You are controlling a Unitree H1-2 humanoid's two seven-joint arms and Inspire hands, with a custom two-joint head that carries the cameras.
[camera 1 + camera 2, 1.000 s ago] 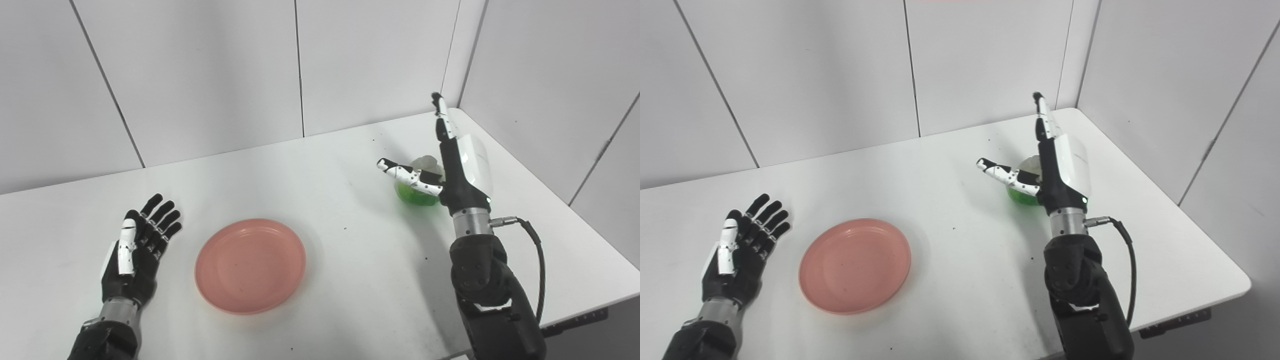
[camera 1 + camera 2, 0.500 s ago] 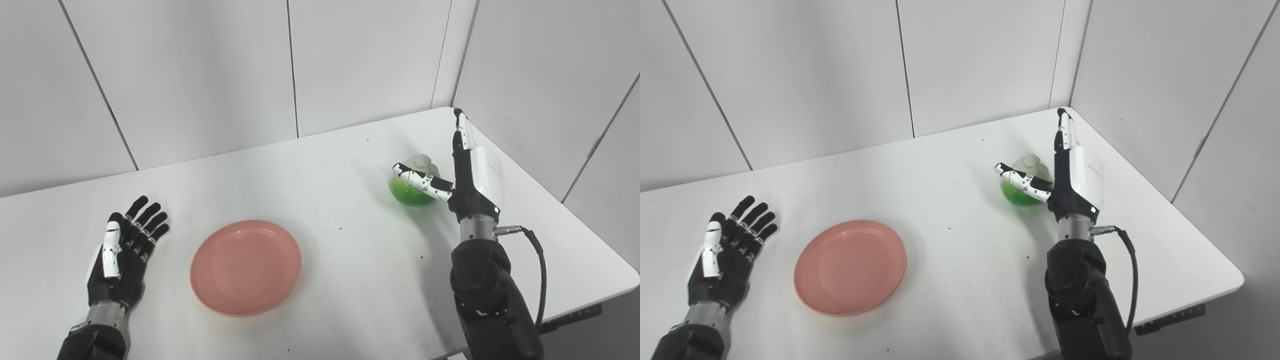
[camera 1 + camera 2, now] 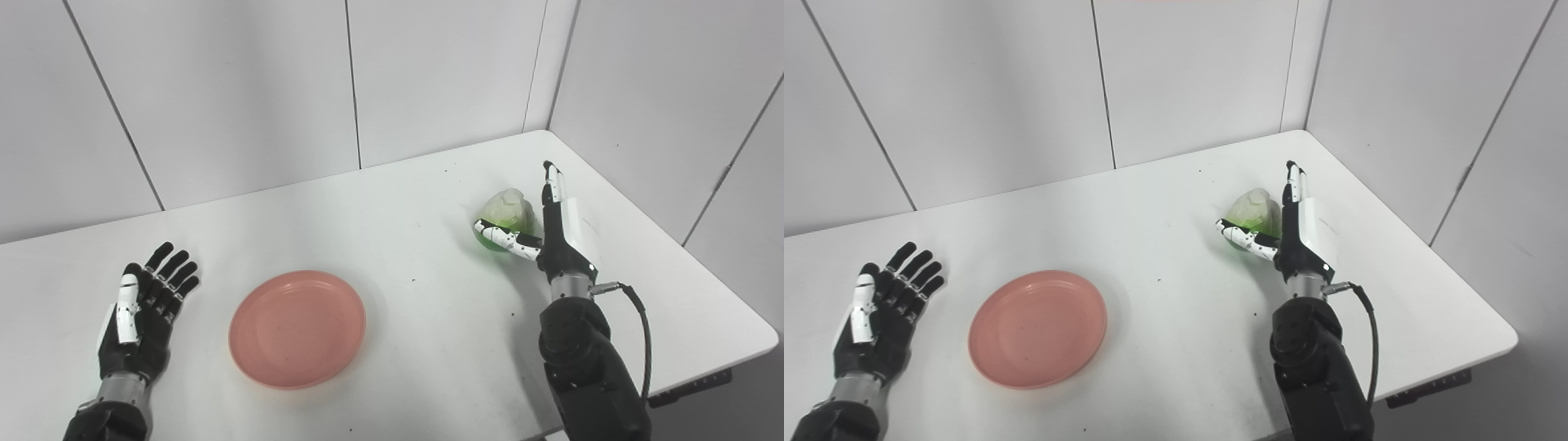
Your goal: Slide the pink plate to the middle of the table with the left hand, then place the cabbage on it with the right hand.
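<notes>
The pink plate (image 3: 297, 328) lies flat on the white table (image 3: 404, 184), left of the middle and near the front. The cabbage (image 3: 507, 217), green with a pale top, sits on the table at the right. My right hand (image 3: 554, 223) stands open right beside it, fingers upright along its right side and thumb stretched across its front. I cannot tell whether the hand touches it. My left hand (image 3: 139, 312) is open, palm up, fingers spread, left of the plate and apart from it.
White wall panels close the back and right sides, meeting in a corner (image 3: 539, 79) behind the cabbage. The table's right edge (image 3: 704, 263) runs close to my right arm. A black cable (image 3: 637, 318) loops off the right wrist.
The camera has shifted, sliding the scene a little left. My right hand has come down from above the cabbage to stand beside it, thumb lower across its front. The plate has not moved, but the left hand has shifted a little left, away from it.
</notes>
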